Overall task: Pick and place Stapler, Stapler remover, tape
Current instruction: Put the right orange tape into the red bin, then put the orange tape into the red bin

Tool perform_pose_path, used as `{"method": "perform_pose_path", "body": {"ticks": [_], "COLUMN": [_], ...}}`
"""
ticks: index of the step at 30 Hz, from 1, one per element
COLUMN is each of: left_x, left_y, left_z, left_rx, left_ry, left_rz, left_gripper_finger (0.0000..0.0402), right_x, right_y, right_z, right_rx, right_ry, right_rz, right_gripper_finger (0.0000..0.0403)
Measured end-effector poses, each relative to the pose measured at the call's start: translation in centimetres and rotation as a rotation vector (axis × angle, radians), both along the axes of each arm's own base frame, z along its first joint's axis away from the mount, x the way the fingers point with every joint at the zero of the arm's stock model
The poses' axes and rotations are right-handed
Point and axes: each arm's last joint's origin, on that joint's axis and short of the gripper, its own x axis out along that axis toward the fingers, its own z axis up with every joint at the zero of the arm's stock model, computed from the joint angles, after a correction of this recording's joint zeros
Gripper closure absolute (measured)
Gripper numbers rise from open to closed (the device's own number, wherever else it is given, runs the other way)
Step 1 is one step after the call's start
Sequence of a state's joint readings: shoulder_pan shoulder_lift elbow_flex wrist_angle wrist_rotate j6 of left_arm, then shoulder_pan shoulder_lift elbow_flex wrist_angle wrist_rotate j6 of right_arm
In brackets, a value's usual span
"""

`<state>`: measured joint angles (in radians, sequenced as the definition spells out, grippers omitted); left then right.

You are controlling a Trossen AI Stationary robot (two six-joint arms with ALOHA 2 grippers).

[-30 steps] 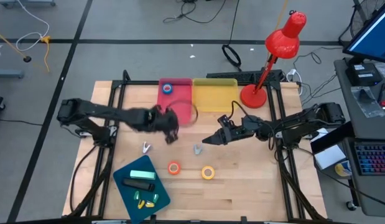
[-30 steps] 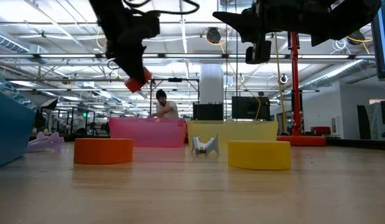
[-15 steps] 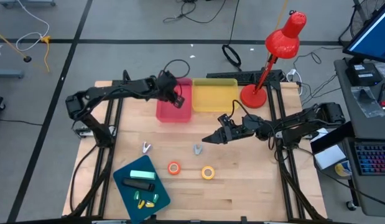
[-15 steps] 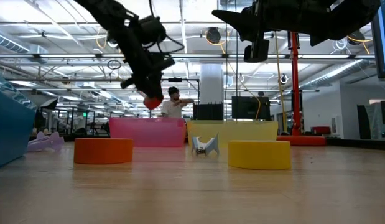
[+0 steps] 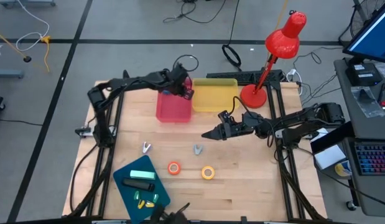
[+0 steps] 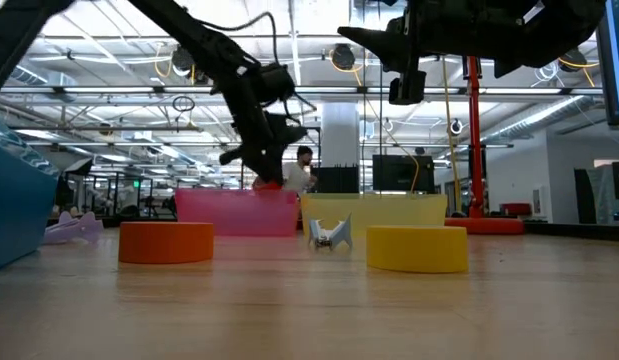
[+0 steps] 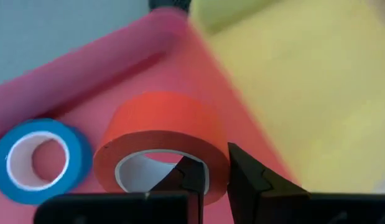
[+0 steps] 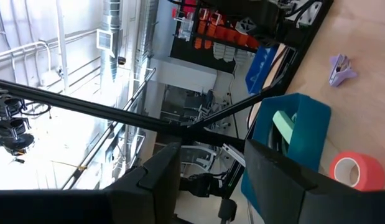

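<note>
Red tape roll [image 7: 158, 134] clamped upright above pink bin [image 5: 173, 109]; blue roll [image 7: 37, 158] flat inside. Orange [image 5: 173, 167] and yellow [image 5: 208, 172] rolls flat on worktop [image 5: 242, 180].

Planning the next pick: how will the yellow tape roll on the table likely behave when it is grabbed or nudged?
The yellow tape roll lies flat on its side, so it probably slides rather than rolls. Its squat ring shape in the low view suggests it is stiff and unlikely to tip. It likely weighs little.
</note>
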<state>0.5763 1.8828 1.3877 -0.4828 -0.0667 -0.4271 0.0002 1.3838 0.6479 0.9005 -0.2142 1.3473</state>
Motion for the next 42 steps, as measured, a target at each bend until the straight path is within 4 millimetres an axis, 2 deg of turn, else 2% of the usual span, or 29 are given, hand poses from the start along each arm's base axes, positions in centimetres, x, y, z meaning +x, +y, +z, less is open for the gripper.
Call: {"method": "perform_pose_path", "body": {"ticks": [7,11,18,26,37,42], "left_x": [0.6,0.5,0.5,0.9,0.8,0.4], "left_y": [3.0,3.5,4.0,4.4,4.5,3.6], "left_z": [-1.4,-2.5,-2.6,-2.3,-2.1,0.2], "left_rx": [-0.074,-0.116,-0.108,-0.075,-0.055,-0.103], "left_ry": [0.117,0.126,0.099,0.042,0.051,-0.026], "left_rz": [0.052,0.059,0.078,0.06,0.063,0.016], "left_gripper_finger": [0.0364,0.0364,0.0327,0.0312,0.0195,0.0173], "right_x": [0.0,0.0,0.0,0.0,0.0,0.0], "right_y": [0.0,0.0,0.0,0.0,0.0,0.0], "right_z": [0.0,0.0,0.0,0.0,0.0,0.0], "right_rx": [0.0,-0.004,-0.005,-0.005,-0.005,-0.005], "right_ry": [0.0,0.0,-0.001,-0.001,-0.001,-0.001], "right_rz": [0.001,0.0,-0.002,-0.002,-0.002,-0.001], "right_gripper_finger": [0.0231,0.0233,0.0235,0.0234,0.0234,0.0235]}}
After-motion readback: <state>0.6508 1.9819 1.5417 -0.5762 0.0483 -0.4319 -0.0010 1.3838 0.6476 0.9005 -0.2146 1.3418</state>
